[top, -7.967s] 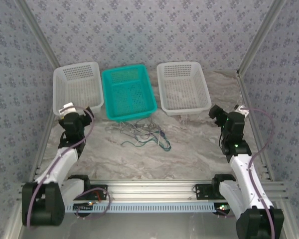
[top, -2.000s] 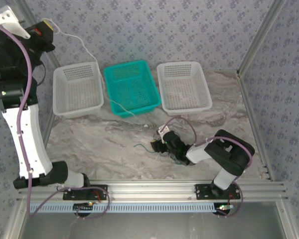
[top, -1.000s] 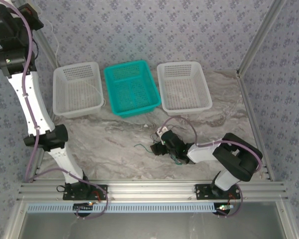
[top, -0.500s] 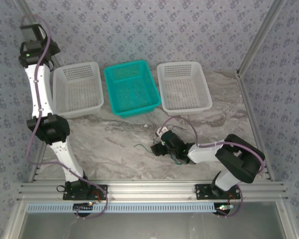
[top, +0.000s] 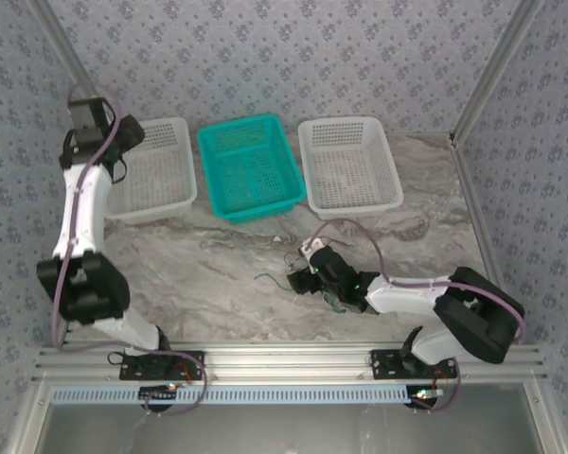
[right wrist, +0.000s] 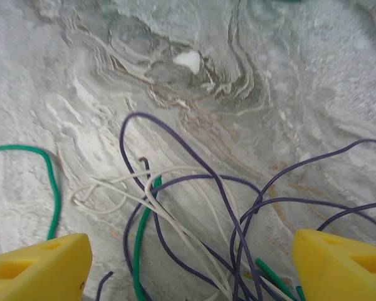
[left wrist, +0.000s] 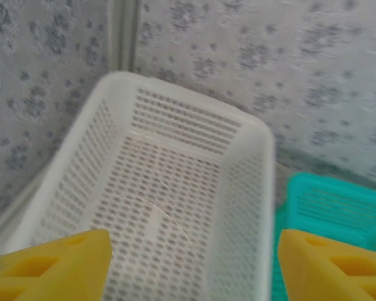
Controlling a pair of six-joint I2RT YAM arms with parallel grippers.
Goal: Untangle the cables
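Cables [right wrist: 175, 207] are seen tangled mid-frame on the bench [top: 199, 274], straddled by the open right end effector [top: 300, 281]; the left end effector [left wrist: 191, 263], also open, is held over the upper-left white basket [left wrist: 250, 188], beside the teal basket [top: 251, 210].

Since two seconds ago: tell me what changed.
The left gripper swung down from high, opened and dropped its pale wire into the left white basket. The right gripper stayed low over the tangle of wires; nothing else moved.
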